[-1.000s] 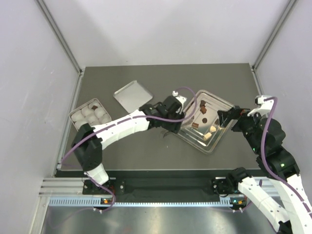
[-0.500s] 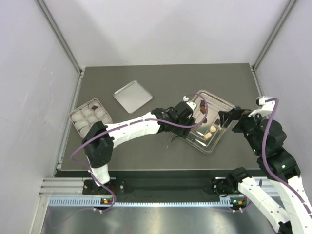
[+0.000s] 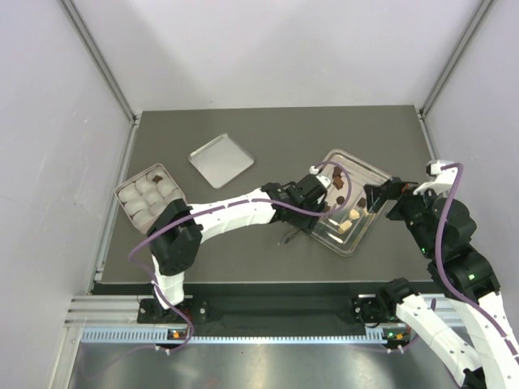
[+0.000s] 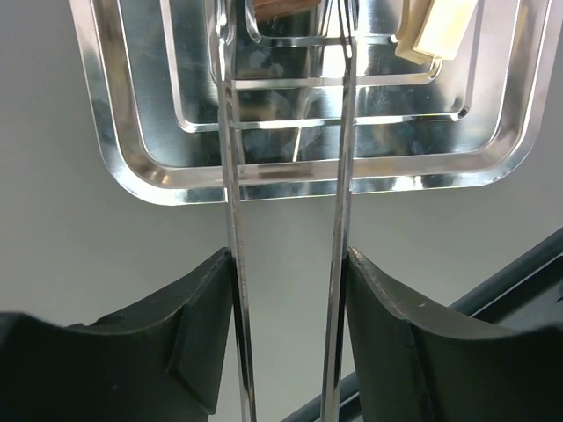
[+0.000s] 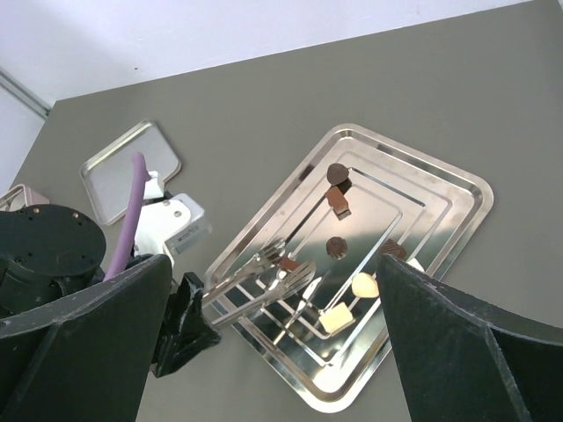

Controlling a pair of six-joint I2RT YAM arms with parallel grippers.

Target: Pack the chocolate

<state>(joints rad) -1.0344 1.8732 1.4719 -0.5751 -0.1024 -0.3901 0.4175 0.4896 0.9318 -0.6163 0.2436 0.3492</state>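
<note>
The left gripper (image 4: 290, 260) is clamped on a pair of thin shiny metal tongs (image 4: 236, 299). Its 2 black fingers (image 4: 198, 325) stand about halfway apart, each one pressing from outside on 1 blade of the tongs. The blades run forward side by side, with a narrow gap between them, over the rim of the rectangular polished steel tray (image 4: 114, 149) and into it. In the right wrist view the tips of the tongs are at a small brown piece near the middle of the tray. I cannot tell if this piece is pinched or only touched.

The right gripper (image 3: 384, 194) has its jaws wide apart and holds nothing. It hovers just beside the right edge of the steel tray and touches nothing.

The chocolate (image 5: 339, 202) is mostly inside the steel tray, as small loose pieces some of them touching or right next to each other. There are 2 dark round pieces, some brown blocky pieces, 1 cream-white rounded piece (image 5: 365, 284) and 1 cream-white block (image 5: 332, 321). Each piece is much smaller than a gripper.

At the left side of the dark grey table (image 3: 243, 251) stands a small pale box with white rounded cups (image 3: 148, 193). 1 dark piece (image 3: 156, 175) sits in a compartment at its far side. A flat square metal lid (image 3: 220, 159) lies between the box and the tray, apart from both.
</note>
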